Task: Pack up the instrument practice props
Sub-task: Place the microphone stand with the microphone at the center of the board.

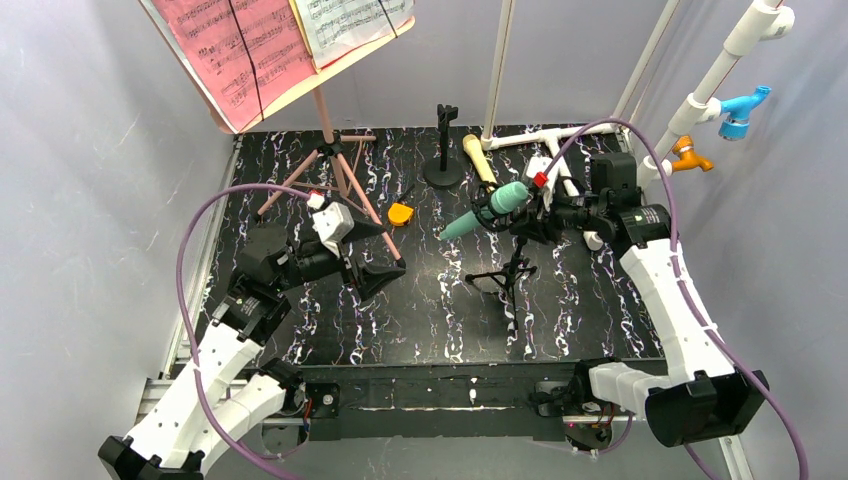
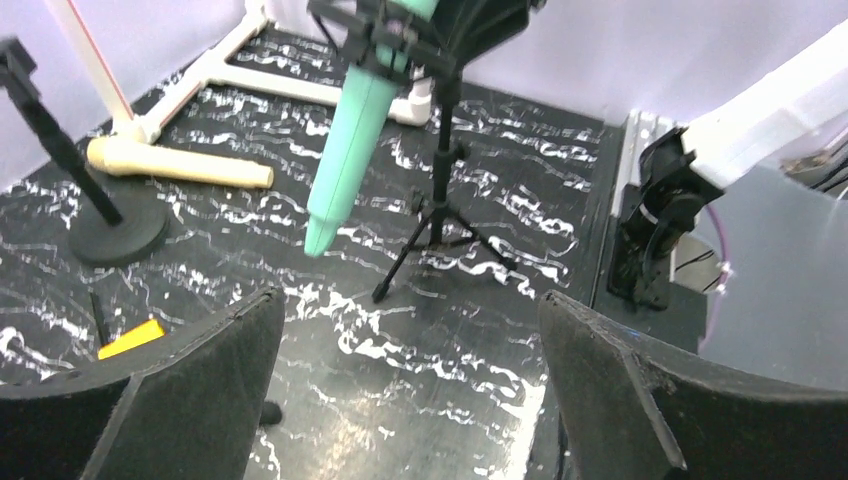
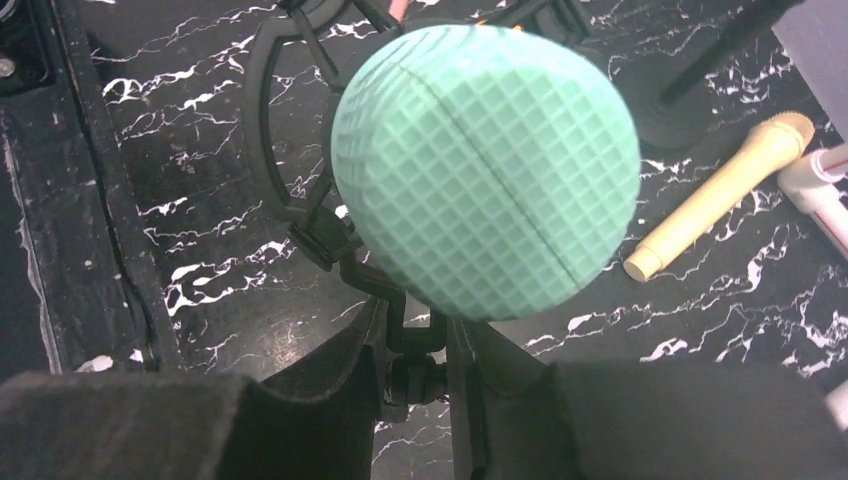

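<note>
The pink music board (image 1: 262, 100) stands at the back left on pink tripod legs (image 1: 338, 172), with a pink sheet (image 1: 235, 45) and a white sheet (image 1: 345, 20) on it. The teal microphone (image 1: 490, 208) sits tilted in a clip on a black tripod stand (image 1: 512, 268). My right gripper (image 1: 522, 215) is shut on that stand's top joint (image 3: 425, 375), just under the teal head (image 3: 485, 170). The beige microphone (image 1: 478, 157) lies flat behind it. My left gripper (image 1: 385, 255) is open and empty beside a pink tripod leg, high over the table, facing the teal microphone (image 2: 350, 130).
A black round-base stand (image 1: 443, 150) is at the back middle. A small yellow object (image 1: 401, 213) lies near the tripod legs. A white pipe frame (image 1: 560, 135) with blue (image 1: 745, 108) and orange (image 1: 690, 155) fittings runs along the back right. Grey walls enclose the table.
</note>
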{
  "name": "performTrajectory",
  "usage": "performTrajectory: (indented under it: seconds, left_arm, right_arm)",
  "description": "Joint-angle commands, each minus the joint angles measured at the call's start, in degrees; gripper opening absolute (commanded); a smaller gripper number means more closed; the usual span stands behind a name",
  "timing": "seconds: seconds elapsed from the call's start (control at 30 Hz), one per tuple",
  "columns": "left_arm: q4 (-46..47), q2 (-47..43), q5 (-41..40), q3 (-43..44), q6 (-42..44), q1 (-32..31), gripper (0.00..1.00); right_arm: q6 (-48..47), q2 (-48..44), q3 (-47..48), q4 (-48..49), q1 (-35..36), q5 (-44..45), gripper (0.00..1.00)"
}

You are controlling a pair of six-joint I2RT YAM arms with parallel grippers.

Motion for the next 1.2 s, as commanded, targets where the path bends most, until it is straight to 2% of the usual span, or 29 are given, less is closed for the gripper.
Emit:
performTrajectory:
  seconds: [0.0,0.03,0.07,0.3,0.47,0.63,0.77,0.9,1.03,1.17]
  left_arm:
    - [0.96,1.39,3.50,4.33,-4.10,-0.88,0.96]
    - [1.02,1.76,3.24,4.69,-4.50,-1.29,0.96]
    - [1.02,2.09,2.86,4.92,-4.80,-1.71,0.96]
    - [1.05,4.40,-1.05,7.66,-3.11,-8.01,0.96]
    - [0.94,7.62,-2.04,11.76,-1.63,-11.35,0.96]
    - [0.94,11.09,-1.95,17.18,0.25,-12.44,0.96]
    - [0.91,16.01,1.00,22.22,4.13,-13.30,0.96]
    - [0.87,21.16,3.40,26.52,8.45,-14.87,0.96]
    - [0.84,26.37,4.18,30.55,11.59,-16.58,0.96]
    - [0.83,30.91,3.52,34.16,15.11,-18.25,0.97]
  right_arm:
    - [-6.59,-2.77,-0.99,1.97,0.03,-5.65,0.01]
    - [-7.20,-3.05,-1.51,1.57,0.03,-5.96,0.03]
    - [-8.28,-3.40,-2.05,0.98,0.03,-6.24,0.12]
    - [-10.63,-7.05,-4.43,-1.76,-0.20,-7.32,0.56]
    - [-9.16,-10.30,-5.73,-2.11,-1.58,-9.48,0.76]
    - [-6.09,-14.29,-7.65,-0.80,-5.56,-11.70,0.86]
    - [-7.31,-18.29,-10.33,-2.12,-11.36,-17.56,0.89]
    - [-4.65,-22.38,-14.06,-0.75,-19.16,-21.97,0.91]
    - [-2.22,-25.11,-18.78,0.64,-22.80,-25.08,0.92]
    - [-1.61,-26.67,-23.60,2.32,-24.77,-23.64,0.97]
